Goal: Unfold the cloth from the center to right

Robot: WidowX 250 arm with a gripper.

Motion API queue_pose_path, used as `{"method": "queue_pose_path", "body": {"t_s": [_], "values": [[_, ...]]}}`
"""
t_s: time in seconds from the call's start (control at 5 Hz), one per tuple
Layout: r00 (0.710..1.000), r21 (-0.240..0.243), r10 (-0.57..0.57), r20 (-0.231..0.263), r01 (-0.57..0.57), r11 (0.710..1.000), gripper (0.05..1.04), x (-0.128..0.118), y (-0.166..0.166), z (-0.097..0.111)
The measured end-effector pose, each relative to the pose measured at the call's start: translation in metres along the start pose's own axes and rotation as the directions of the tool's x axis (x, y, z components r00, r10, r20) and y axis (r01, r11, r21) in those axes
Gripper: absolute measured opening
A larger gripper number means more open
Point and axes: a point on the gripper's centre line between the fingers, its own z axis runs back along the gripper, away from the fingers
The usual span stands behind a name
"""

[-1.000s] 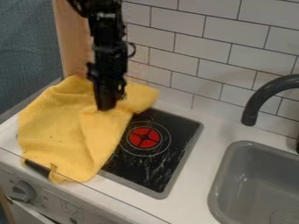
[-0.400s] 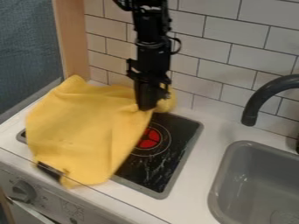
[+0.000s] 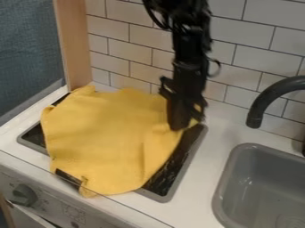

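White tiled wall (image 3: 140, 38) behind white toy-kitchen counter (image 3: 221, 127); yellow fabric cloth (image 3: 107, 138) spread rumpled over most of black rectangular stovetop (image 3: 171, 173), bottom reaching counter's front edge. Black two-finger gripper (image 3: 178, 126) at cloth's right side, clenched on bunched edge. Grey rectangular sink (image 3: 262, 178), dark curved faucet (image 3: 271, 95) at right

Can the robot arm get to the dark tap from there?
Probably: nothing seems to stand between its tool and the tap, but it should let go of the yellow cloth first.

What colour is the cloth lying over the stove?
The soft cloth is plain yellow, best seen in the camera view.
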Motion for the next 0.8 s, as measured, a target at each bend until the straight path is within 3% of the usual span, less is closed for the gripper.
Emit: {"method": "queue_pose_path", "body": {"t_s": [0.2, 0.4, 0.8], "values": [[1.0, 0.01, -0.009, -0.025, 0.009, 1.0, 0.095, 0.008, -0.008, -0.016], [0.999, 0.002, 0.008, -0.051, -0.008, 1.0, 0.272, 0.007, -0.01, -0.026], [0.998, -0.007, -0.021, -0.054, 0.021, 1.0, 0.87, 0.009, -0.018, -0.028]]}}
